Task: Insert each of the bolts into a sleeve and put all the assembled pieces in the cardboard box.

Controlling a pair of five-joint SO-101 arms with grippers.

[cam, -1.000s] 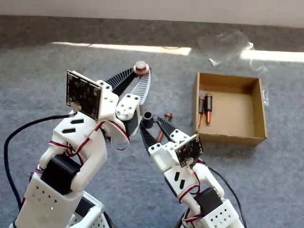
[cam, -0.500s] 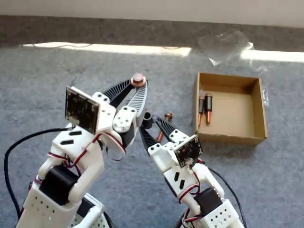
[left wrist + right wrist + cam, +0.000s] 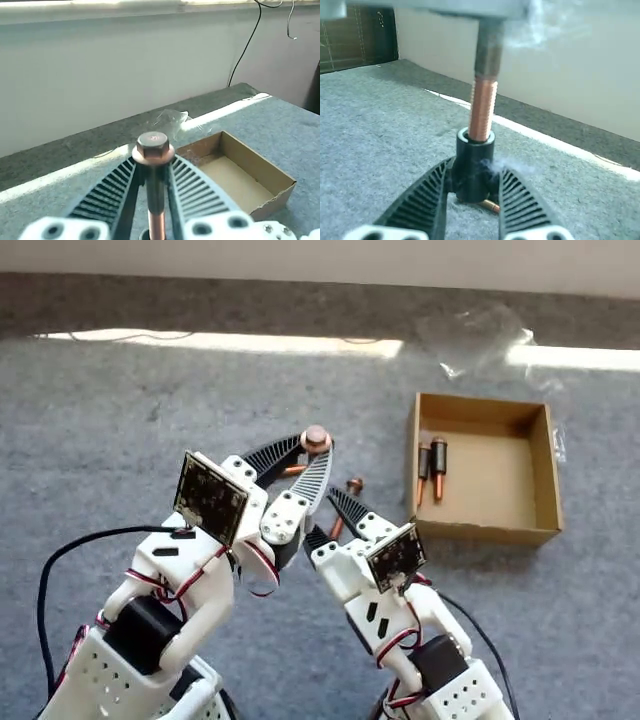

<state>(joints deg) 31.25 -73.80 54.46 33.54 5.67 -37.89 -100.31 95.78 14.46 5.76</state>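
Two assembled pieces lie side by side against one wall of the cardboard box in your high view. A loose bolt lies on the grey carpet between the box and the arms. Your left gripper is clamped on a copper bolt just under its head, directly above the right gripper. One finger of the right gripper sits under the left arm, so you cannot judge its jaws well from up here. A clear plastic bag lies beyond the box. On your left wrist view the two ribbed fingers press against the bolt's shank from both sides, and its hexagonal head stands proud of their tips. On your right wrist view the jaws grip a black sleeve held upright. The bolt's threaded end sits in the sleeve's mouth, seemingly only a short way in, with most of the thread outside.
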